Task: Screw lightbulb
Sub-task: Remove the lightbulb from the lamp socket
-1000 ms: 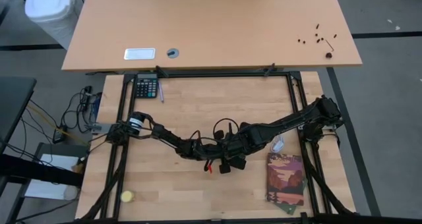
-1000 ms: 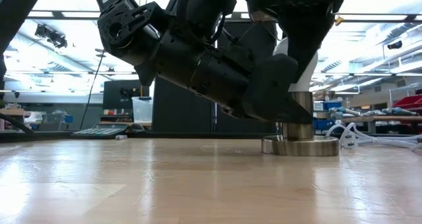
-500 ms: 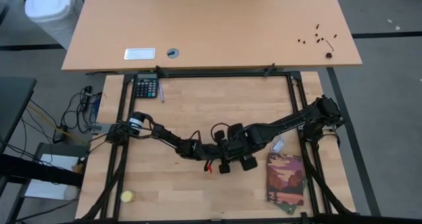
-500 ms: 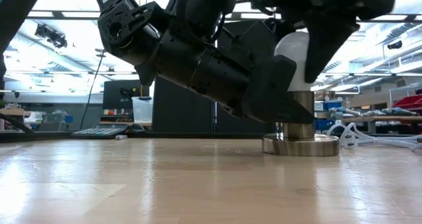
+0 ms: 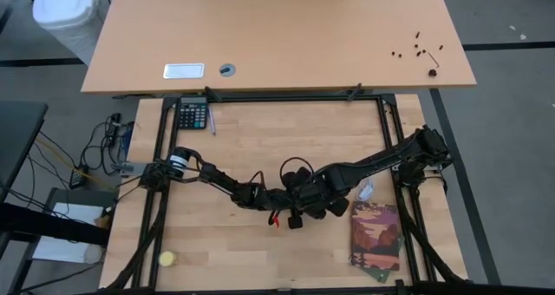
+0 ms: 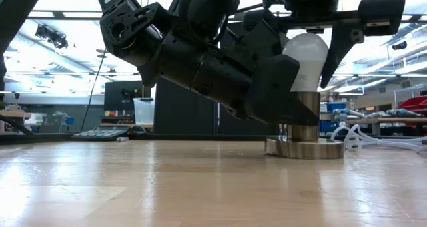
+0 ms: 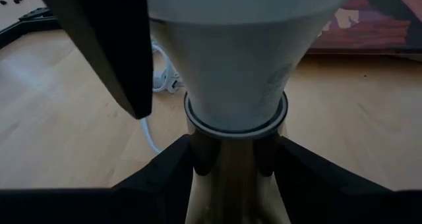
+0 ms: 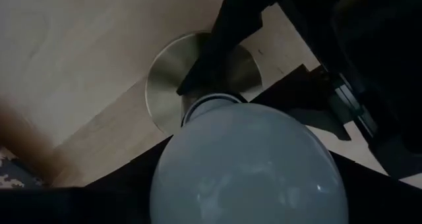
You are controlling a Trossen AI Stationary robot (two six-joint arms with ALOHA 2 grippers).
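the right gripper (image 6: 308,37) hangs over the lightbulb (image 6: 305,57), its fingers (image 6: 337,50) spread clear of the glass. the left gripper (image 7: 234,165) clamps the brass socket stem (image 6: 301,113) right below the bulb, which stands upright in the socket base (image 6: 304,147) on the table (image 6: 133,187).

White frosted lightbulb (image 8: 247,165) seen from above its dome, filling the lower frame, neck seated in the round brass-coloured socket disc (image 8: 165,76), disc flat on the pale wooden tabletop (image 8: 79,46), dark arm parts (image 8: 343,46) crowding beside the bulb
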